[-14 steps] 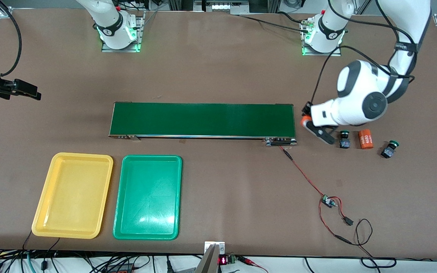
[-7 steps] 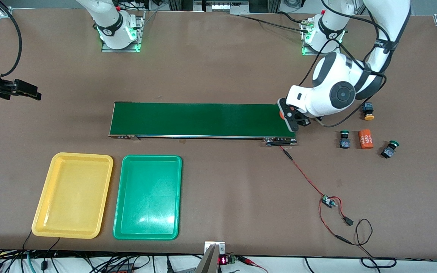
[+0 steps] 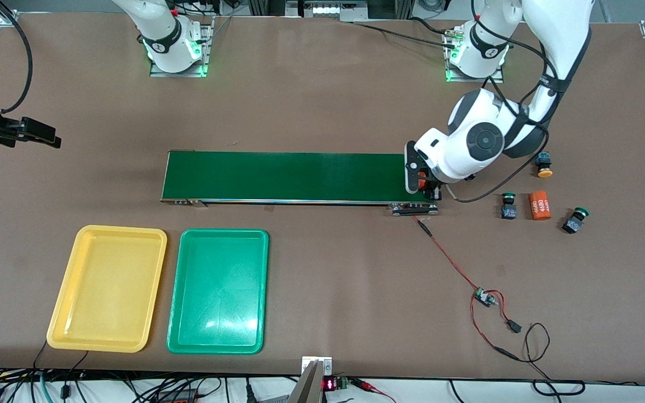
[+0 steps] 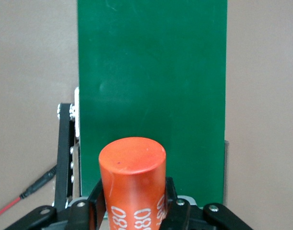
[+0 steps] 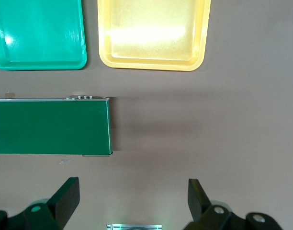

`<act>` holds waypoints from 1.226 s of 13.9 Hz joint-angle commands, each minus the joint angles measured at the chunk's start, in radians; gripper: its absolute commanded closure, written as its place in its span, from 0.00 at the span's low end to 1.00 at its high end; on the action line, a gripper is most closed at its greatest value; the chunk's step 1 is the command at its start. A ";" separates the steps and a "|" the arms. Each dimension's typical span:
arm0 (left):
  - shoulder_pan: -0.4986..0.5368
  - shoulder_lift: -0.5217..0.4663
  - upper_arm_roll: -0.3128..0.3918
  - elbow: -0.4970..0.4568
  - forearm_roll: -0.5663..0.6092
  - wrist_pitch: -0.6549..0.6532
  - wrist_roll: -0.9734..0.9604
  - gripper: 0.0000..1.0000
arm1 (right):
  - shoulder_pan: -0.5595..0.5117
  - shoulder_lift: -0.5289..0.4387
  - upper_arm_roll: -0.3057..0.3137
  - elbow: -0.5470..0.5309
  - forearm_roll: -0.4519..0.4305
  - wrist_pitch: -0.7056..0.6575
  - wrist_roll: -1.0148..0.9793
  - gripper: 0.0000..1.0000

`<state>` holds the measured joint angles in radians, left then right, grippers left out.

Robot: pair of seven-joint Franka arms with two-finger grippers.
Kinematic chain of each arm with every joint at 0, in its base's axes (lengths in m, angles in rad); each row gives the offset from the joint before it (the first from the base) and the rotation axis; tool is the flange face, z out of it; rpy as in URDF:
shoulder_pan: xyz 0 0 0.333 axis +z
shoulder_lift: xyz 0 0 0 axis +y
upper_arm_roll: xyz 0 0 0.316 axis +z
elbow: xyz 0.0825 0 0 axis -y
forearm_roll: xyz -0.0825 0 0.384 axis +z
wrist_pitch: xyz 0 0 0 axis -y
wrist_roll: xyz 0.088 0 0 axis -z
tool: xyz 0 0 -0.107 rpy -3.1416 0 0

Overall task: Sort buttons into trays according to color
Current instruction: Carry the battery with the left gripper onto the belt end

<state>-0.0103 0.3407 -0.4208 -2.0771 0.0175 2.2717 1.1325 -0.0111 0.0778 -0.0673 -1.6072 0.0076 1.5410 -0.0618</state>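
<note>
From the front, my left pincer (image 3: 424,184) hangs over the long dark green conveyor belt's (image 3: 300,176) end, gripping an orange cylinder (image 3: 422,180). Three small push-button switches (image 3: 508,205) lie on the brown surface (image 3: 328,268) toward my left arm's end; the yellow plastic tray (image 3: 65,313) and green plastic tray (image 3: 180,330) are bare.

In my left wrist view the orange cylinder with white print (image 4: 132,184) sits clamped above the belt (image 4: 151,72). I judge this step a placing on the belt; next I must lower and let go.

My right wrist view shows my right pincer (image 5: 132,201) spread wide, waiting.
</note>
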 commanded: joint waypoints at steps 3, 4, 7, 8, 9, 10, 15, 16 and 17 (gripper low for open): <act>-0.011 -0.008 -0.010 -0.012 0.032 0.003 0.013 1.00 | -0.009 0.005 0.001 0.018 0.008 -0.016 -0.019 0.00; -0.019 -0.008 -0.013 -0.014 0.033 0.000 0.013 1.00 | -0.009 0.007 0.003 0.018 0.008 -0.016 -0.019 0.00; -0.020 -0.008 -0.015 -0.021 0.032 -0.004 0.003 0.98 | -0.007 0.007 0.001 0.018 0.008 -0.016 -0.018 0.00; -0.020 -0.008 -0.016 -0.024 0.032 -0.007 -0.017 0.96 | -0.007 0.007 0.003 0.018 0.008 -0.015 -0.018 0.00; -0.022 -0.008 -0.016 -0.040 0.032 -0.008 -0.037 0.94 | -0.007 0.007 0.003 0.018 0.008 -0.015 -0.018 0.00; -0.022 -0.009 -0.018 -0.050 0.032 -0.008 -0.068 0.94 | -0.007 0.007 0.003 0.018 0.008 -0.015 -0.018 0.00; -0.023 -0.014 -0.041 -0.057 0.033 -0.006 -0.097 0.00 | -0.007 0.007 0.003 0.018 0.006 -0.016 -0.019 0.00; -0.023 -0.022 -0.042 -0.057 0.033 -0.007 -0.096 0.00 | -0.007 0.007 0.003 0.018 0.006 -0.015 -0.018 0.00; -0.023 -0.035 -0.042 -0.054 0.033 -0.009 -0.094 0.00 | -0.006 0.007 0.003 0.018 0.006 -0.015 -0.018 0.00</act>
<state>-0.0379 0.3384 -0.4566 -2.1165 0.0298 2.2686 1.0497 -0.0112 0.0784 -0.0675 -1.6072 0.0076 1.5410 -0.0619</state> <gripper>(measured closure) 0.493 0.000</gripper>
